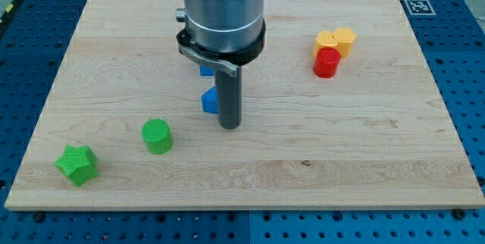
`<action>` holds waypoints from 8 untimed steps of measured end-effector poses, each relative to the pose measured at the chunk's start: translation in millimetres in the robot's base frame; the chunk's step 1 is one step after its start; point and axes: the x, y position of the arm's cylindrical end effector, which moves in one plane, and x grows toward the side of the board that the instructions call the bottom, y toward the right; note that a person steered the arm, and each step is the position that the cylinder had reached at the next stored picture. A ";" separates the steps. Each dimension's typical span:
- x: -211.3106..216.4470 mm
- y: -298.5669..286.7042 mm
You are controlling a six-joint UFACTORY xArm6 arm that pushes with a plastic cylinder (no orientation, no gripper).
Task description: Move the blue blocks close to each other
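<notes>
My tip (pixel 229 126) touches the pointed blue block's (pixel 209 101) right, orientation partly hidden

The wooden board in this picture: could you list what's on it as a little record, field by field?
board: wooden board on a blue perforated surface
my tip: near the board's middle, just to the view's right of a blue block
blue blocks: one beside the rod, another above it, mostly hidden by the arm; shapes unclear
green blocks: cylinder and star-like block, at the view's lower left
yellow blocks: two side by side at the view's upper right
red block: cylinder just below the yellow pair
</notes>
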 end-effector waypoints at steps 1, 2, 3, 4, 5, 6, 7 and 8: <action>-8.5 -0.3; -18.1 -9.7; -32.2 -23.8; -39.5 -31.7; -33.9 -0.2; -41.5 37.3; -79.0 39.8; -118.9 39.8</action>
